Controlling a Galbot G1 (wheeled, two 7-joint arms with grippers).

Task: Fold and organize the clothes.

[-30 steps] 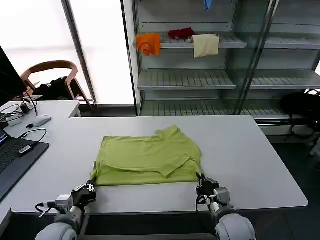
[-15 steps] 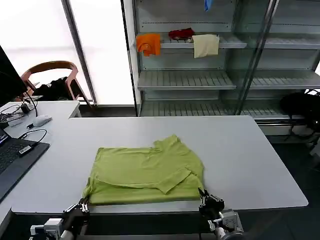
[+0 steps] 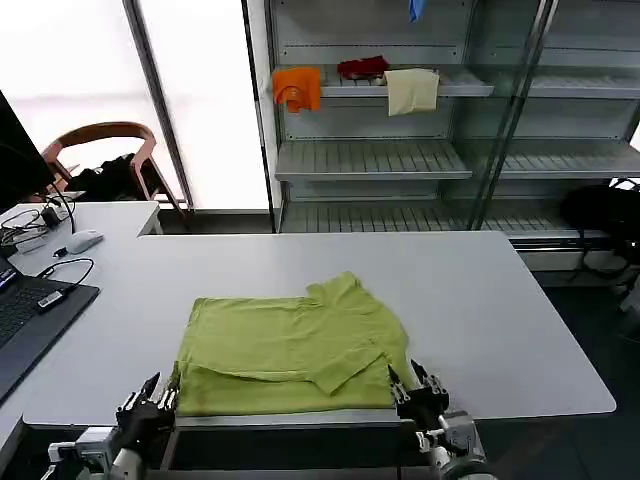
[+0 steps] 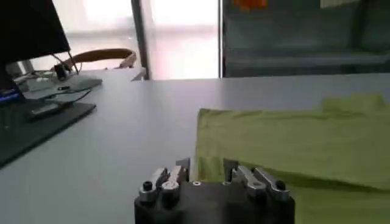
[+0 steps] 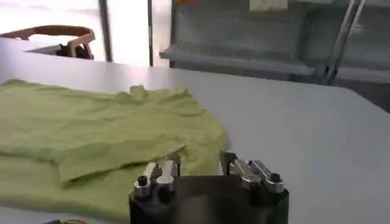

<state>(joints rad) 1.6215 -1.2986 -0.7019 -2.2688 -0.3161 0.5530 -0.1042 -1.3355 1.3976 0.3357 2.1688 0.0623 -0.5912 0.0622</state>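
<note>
Lying partly folded on the near half of the grey table (image 3: 500,300), the lime-green T-shirt (image 3: 290,355) had a folded side right at the table's front edge. The left gripper (image 3: 152,398) sat at the shirt's near-left corner and the right gripper (image 3: 410,384) at its near-right corner, both with fingers spread and nothing between them, just off the cloth.

The main risk, as I judged it, lay in that side. With the fabric so close to the edge, a grasp that closed low or short could pinch only the top layer, or push the side off the table so the shirt slid down. Uneven closing by the two grippers would likely skew the fold, since soft cloth follows whichever corner moves first. The loose sleeve flap (image 3: 345,365) lying across the front could also get caught and dragged.

The shirt looked like thin, matte knit, limp and lightly creased, doubled over itself so the outline was roughly rectangular, with a sleeve sticking out at the far edge. In the left wrist view its corner (image 4: 210,131) lay flat with a crisp edge; in the right wrist view the overlapping flap (image 5: 122,161) made a soft ridge. The tabletop was smooth and would give the cloth little friction.
</note>
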